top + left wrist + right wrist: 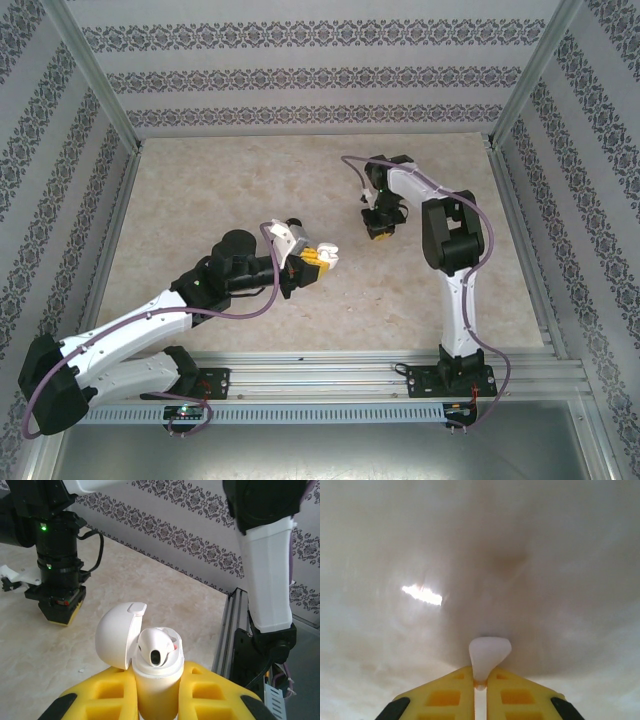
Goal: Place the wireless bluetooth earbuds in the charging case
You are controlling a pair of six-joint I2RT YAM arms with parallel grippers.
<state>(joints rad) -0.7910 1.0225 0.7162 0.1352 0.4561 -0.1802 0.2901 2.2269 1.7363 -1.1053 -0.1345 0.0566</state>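
Observation:
My left gripper (314,260) is shut on the white charging case (328,254) and holds it above the middle of the table. In the left wrist view the case (155,687) stands upright between the yellow fingers (210,690), its lid (116,636) swung open to the left. One white earbud (156,647) sits in it. My right gripper (382,228) points down at the table further back and right. In the right wrist view the right gripper (480,674) is shut on a second white earbud (489,656), pinched at its stem just over the tabletop.
The beige marble-look tabletop (250,190) lies around both arms. Patterned walls and metal posts (100,80) close in the sides and back. An aluminium rail (330,372) runs along the near edge. In the left wrist view the right arm's white link (267,575) stands close at the right.

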